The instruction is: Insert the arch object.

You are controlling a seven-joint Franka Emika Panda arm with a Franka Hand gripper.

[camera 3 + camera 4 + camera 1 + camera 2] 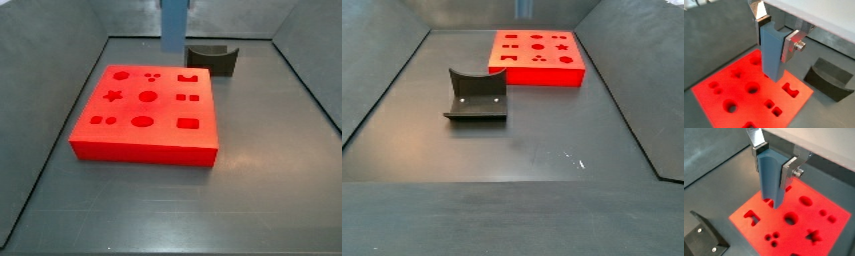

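My gripper (pixel 777 38) is shut on a blue-grey upright bar (pixel 771 52), which also shows in a wrist view (pixel 772 178), gripped near its top between the silver fingers (pixel 793 46). The bar's lower end hangs over the edge of the red slab (pixel 741 75) with shaped holes (pixel 821 223). In a side view the bar (pixel 174 25) stands above the slab's far edge (pixel 140 140); the gripper itself is cut off above the frame. A small dark grey arch object shows in every view.
The dark fixture (pixel 211 60) stands on the floor just behind the slab's far right corner; it also shows in other views (pixel 476 95) (pixel 829 79) (pixel 703 239). An arch-shaped hole (pixel 189 77) lies in the slab's far right corner. Sloped grey walls (pixel 54 90) surround the floor.
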